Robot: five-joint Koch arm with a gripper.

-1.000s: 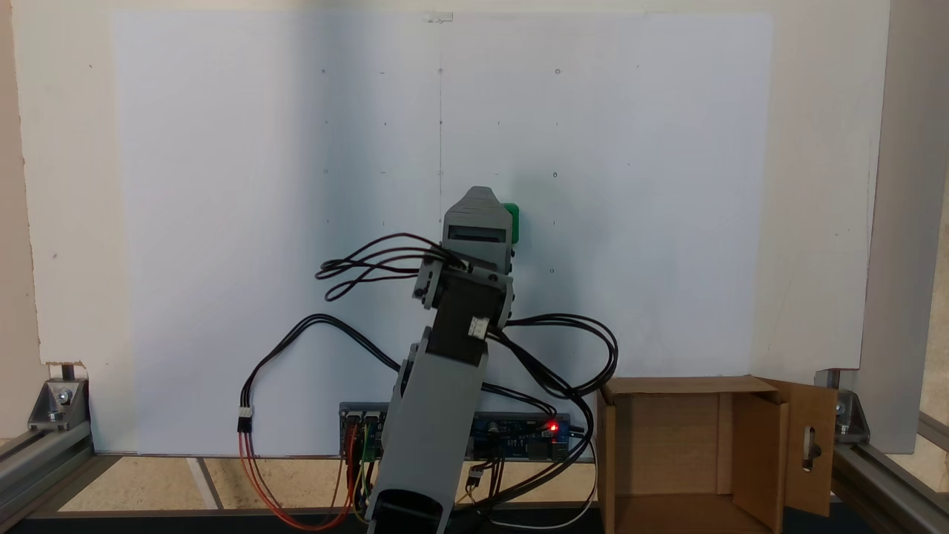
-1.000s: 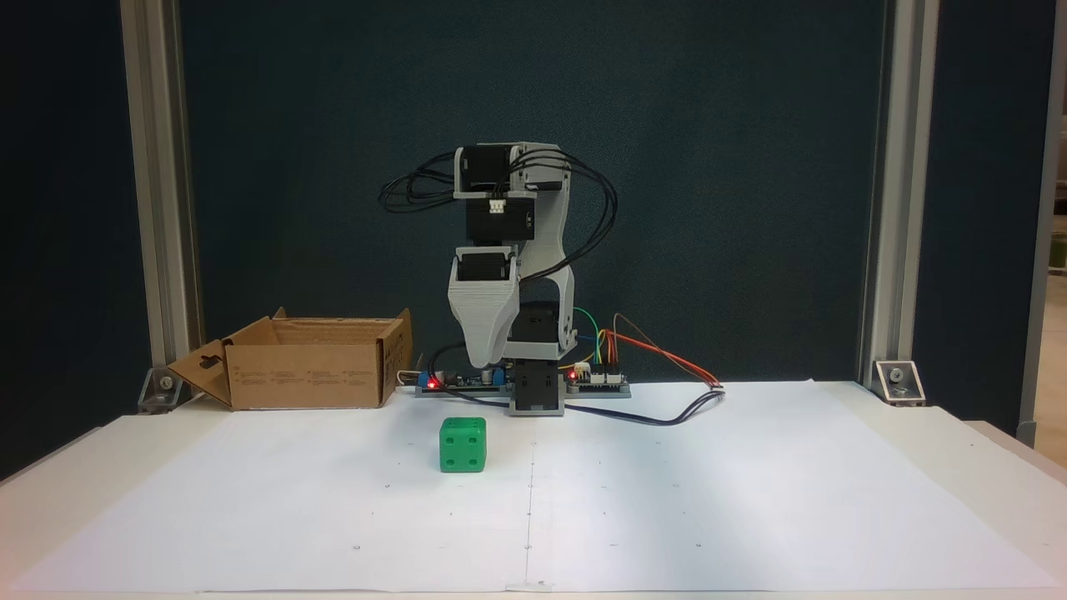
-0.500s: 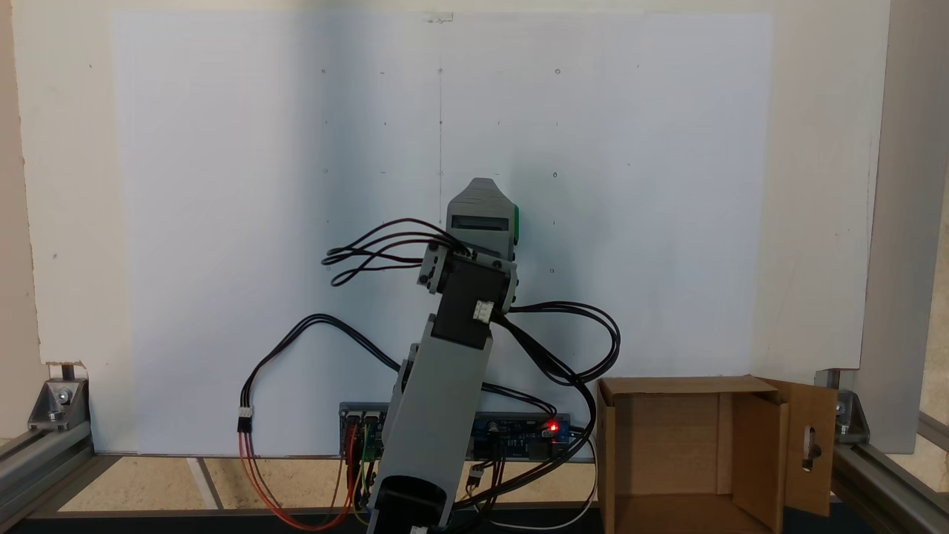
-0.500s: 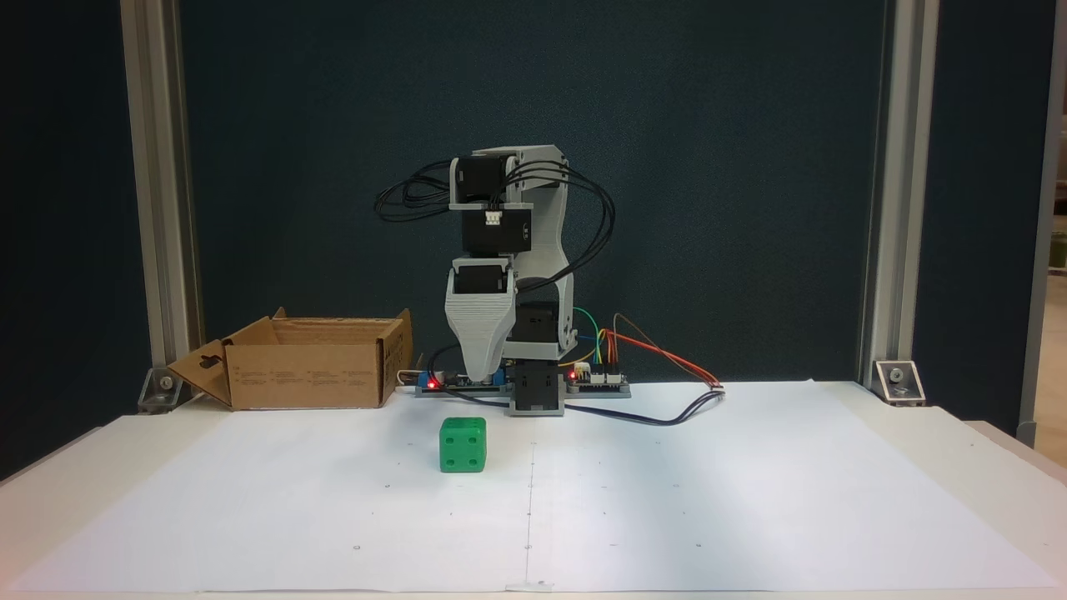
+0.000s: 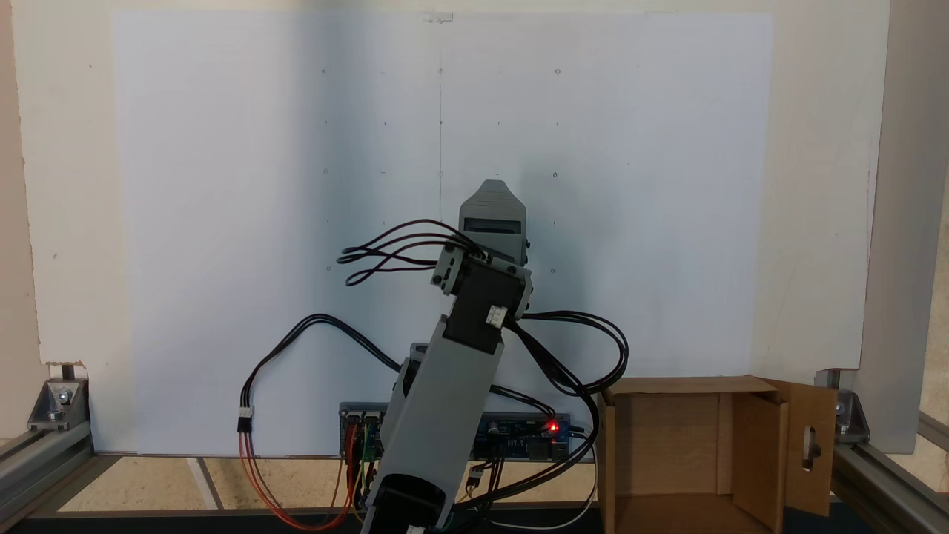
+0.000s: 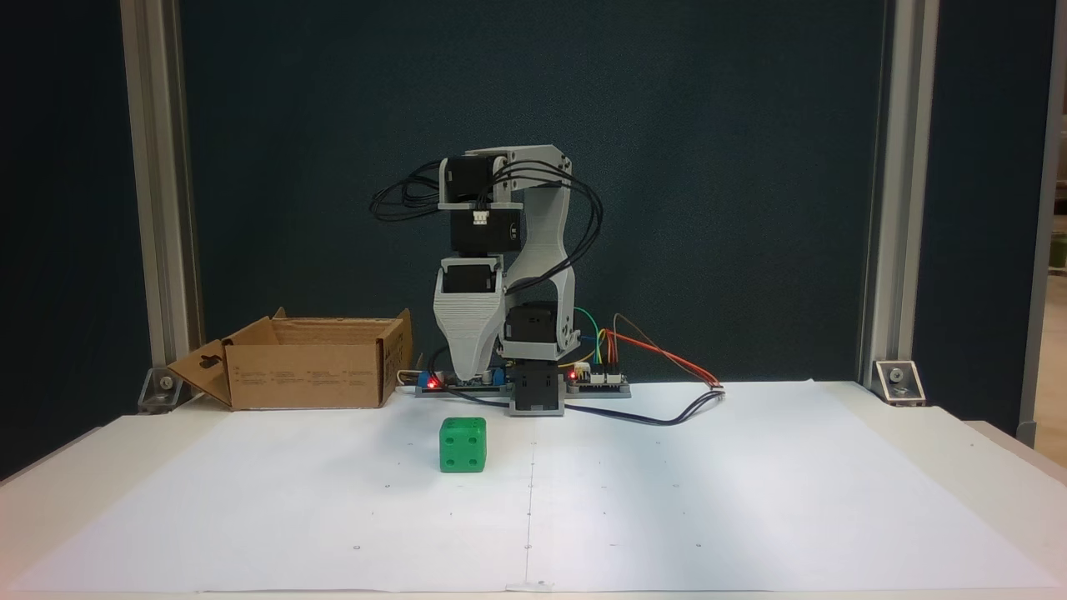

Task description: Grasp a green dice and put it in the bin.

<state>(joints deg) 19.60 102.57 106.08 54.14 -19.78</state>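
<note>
The green dice [image 6: 463, 445] sits on the white paper, left of the paper's centre line in a fixed view. My grey gripper [image 6: 468, 377] points straight down and hangs a short way above the dice, apart from it. Only one tapered jaw shows, so I cannot tell whether it is open. In the other fixed view the gripper [image 5: 493, 202] covers the dice, which is hidden there. The bin [image 6: 308, 375], a brown cardboard box with open flaps, stands at the back left beside the arm's base; it appears at the bottom right [image 5: 756, 437] in the other fixed view.
White paper [image 6: 750, 500] covers the table. The arm's base and circuit boards [image 6: 596, 382] sit at the back centre, with cables [image 6: 667, 417] trailing onto the paper. Aluminium frame posts [image 6: 896, 250] stand at both back corners.
The arm has swung toward the bin's side, so the gripper now sits over the dice and hides it in the fixed view behind the arm. The dice has not moved.
</note>
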